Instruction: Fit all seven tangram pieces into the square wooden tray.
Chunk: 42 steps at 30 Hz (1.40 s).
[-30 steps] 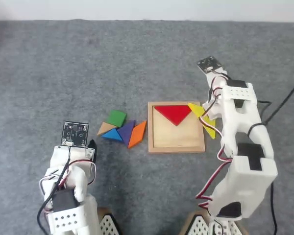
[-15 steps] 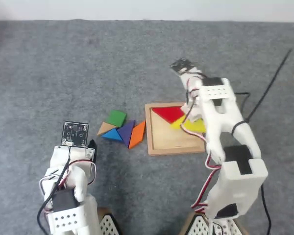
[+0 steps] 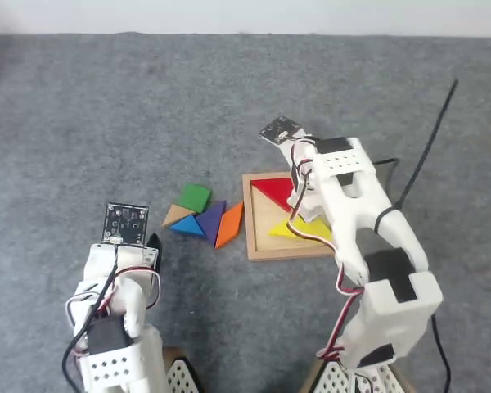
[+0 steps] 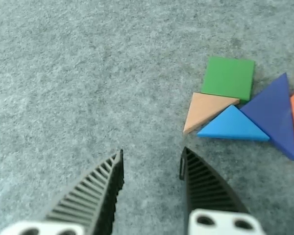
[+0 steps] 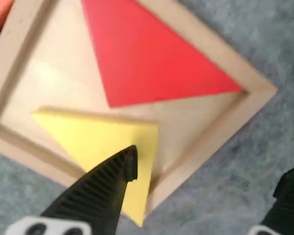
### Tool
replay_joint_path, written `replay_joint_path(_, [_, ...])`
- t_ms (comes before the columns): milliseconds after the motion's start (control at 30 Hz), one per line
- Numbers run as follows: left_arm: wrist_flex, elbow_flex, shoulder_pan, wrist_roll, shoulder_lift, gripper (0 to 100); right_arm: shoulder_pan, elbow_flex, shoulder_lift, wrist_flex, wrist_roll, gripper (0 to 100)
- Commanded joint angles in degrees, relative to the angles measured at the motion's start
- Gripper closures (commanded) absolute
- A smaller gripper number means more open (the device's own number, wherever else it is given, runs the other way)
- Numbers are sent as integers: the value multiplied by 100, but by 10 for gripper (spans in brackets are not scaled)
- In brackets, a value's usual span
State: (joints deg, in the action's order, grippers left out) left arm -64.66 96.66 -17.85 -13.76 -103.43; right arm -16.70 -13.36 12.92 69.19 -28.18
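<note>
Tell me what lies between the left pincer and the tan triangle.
Bare grey mat and nothing else lies between the left pincer and the tan triangle, as the left wrist view shows. The pincer stands open and touches no piece.

I work over a bench [image 3: 106,98] covered all over in grey, fuzzy carpet, flecked light and dark; its short fibres show close up in both my wrist views. Along the far side runs a pale strip [image 3: 245,15], wall or bare edge, I cannot tell which
</note>
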Motion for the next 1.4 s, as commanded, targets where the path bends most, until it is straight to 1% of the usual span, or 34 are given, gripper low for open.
replay_joint_path(0, [-9, -22, 0, -53, -62, 818, -31, -79, -541, 207, 97, 563])
replay_joint_path(233, [-9, -22, 0, -53, -62, 818, -48, -765, -963, 92, 97, 563])
replay_joint_path(433, [-26, -22, 0, -53, -62, 818, -31, -835, -1279, 101, 255, 563])
replay_joint_path(500, [-26, -22, 0, -53, -62, 818, -31, -862, -1499, 277, 281, 563])
replay_joint_path(567, [-26, -22, 0, -53, -62, 818, -180, -905, -1684, 611, 316, 562])
replay_joint_path(600, [-26, -22, 0, -53, -62, 818, -338, -985, -1763, 611, 316, 562])
replay_joint_path(700, [-18, -22, 0, -53, -62, 818, -681, -1222, -1851, 180, 413, 563])
replay_joint_path(833, [-35, -22, 0, -53, -62, 818, -936, -1257, -1578, -303, 571, 563])
replay_joint_path(1067, [-35, -22, 0, -62, -62, 818, -1569, -1248, -1059, -330, 598, 562])
replay_joint_path(1233, [-35, -22, 0, -62, -62, 818, -1613, -1257, -998, -444, 624, 563])
replay_joint_path(1367, [-35, -22, 0, -62, -62, 818, -1613, -1266, -936, -567, 818, 563])
